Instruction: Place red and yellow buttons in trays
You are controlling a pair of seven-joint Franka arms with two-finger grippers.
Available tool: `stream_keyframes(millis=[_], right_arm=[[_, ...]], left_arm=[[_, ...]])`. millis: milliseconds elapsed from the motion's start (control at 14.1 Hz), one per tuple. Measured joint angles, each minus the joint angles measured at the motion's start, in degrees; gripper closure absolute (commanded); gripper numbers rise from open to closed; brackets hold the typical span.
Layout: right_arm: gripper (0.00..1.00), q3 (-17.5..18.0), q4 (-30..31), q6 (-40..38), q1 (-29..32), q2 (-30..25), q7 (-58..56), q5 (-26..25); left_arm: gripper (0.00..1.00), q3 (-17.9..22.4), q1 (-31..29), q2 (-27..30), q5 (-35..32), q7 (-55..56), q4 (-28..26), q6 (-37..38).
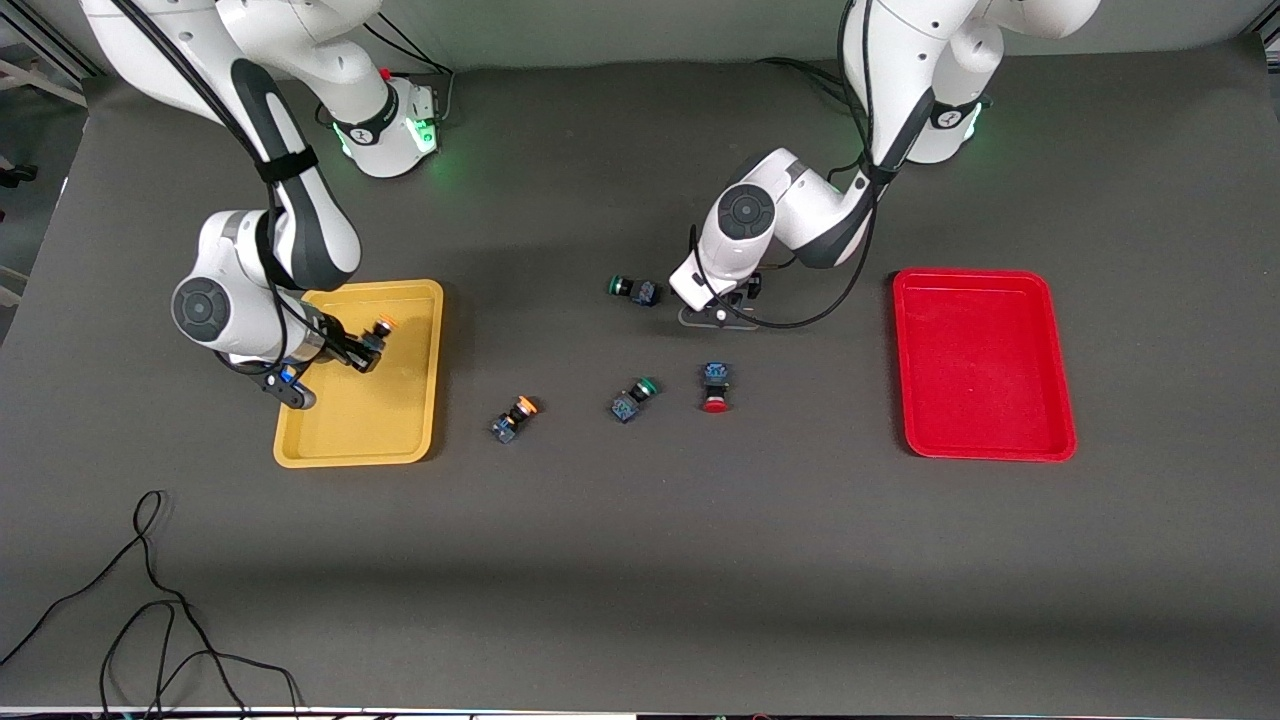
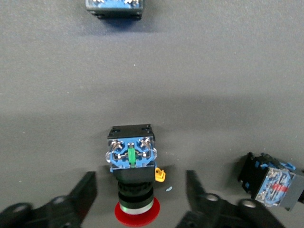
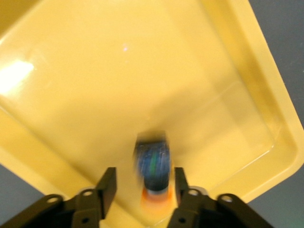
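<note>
My right gripper (image 1: pixel 365 352) is open over the yellow tray (image 1: pixel 375 415). An orange-yellow button (image 1: pixel 381 328) sits between its fingers, blurred in the right wrist view (image 3: pixel 153 168), with a gap on each side above the tray floor (image 3: pixel 142 71). My left gripper (image 1: pixel 715 318) is low over the table's middle and open. A red button (image 2: pixel 135 183) lies between its fingers (image 2: pixel 85 190) untouched, hidden in the front view. A second red button (image 1: pixel 714 388) lies nearer the camera. A second orange-yellow button (image 1: pixel 516 416) lies beside the yellow tray. The red tray (image 1: pixel 985 365) holds nothing.
Two green-capped switches lie on the mat, one (image 1: pixel 634 397) between the loose orange-yellow and red buttons, one (image 1: pixel 633 289) beside the left gripper, also in the left wrist view (image 2: pixel 273 183). A black cable (image 1: pixel 150 600) lies at the front corner by the right arm's end.
</note>
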State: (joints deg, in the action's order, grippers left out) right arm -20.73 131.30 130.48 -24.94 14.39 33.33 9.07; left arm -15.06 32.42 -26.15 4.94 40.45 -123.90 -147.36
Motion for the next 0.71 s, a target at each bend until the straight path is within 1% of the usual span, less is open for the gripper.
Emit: stream_keyframes(millis=[71, 142, 284, 426, 496, 567, 709], right_arm=[[0.00, 0.10, -0.09, 0.12, -0.22, 0.23, 0.00, 0.00], [0.00, 0.19, -0.27, 0.21, -0.38, 0.17, 0.00, 0.00], [0.00, 0.86, -1.88, 0.27, -0.71, -0.43, 0.16, 0.10], [0.00, 3.63, -5.94, 0.10, -0.95, -1.09, 2.95, 0.28], [0.00, 5.62, -8.61, 0.01, -1.07, -0.92, 5.62, 0.54], [0.00, 8.03, -11.72, -0.06, -1.19, -0.10, 8.86, 1.23], [0.00, 12.79, -18.72, -0.08, -1.57, 4.25, 15.95, 2.22]], left_arm=[[0.94, 0.02, 0.00, 0.00, -0.01, 0.46, 0.08, 0.00], [0.97, 0.04, 0.00, 0.00, -0.02, 0.90, 0.09, 0.00], [0.97, 0.10, 0.01, 0.03, -0.03, 1.72, 0.20, 0.07], [0.97, 0.80, 0.00, 0.09, -0.04, 2.21, 1.06, 1.63], [0.97, 1.22, -0.04, 0.46, -0.04, 2.44, 2.45, 4.65], [0.97, 1.57, -0.24, 1.25, -0.04, 2.87, 4.70, 9.19], [0.97, 1.88, -1.64, 4.20, -0.05, 3.42, 9.72, 18.74]])
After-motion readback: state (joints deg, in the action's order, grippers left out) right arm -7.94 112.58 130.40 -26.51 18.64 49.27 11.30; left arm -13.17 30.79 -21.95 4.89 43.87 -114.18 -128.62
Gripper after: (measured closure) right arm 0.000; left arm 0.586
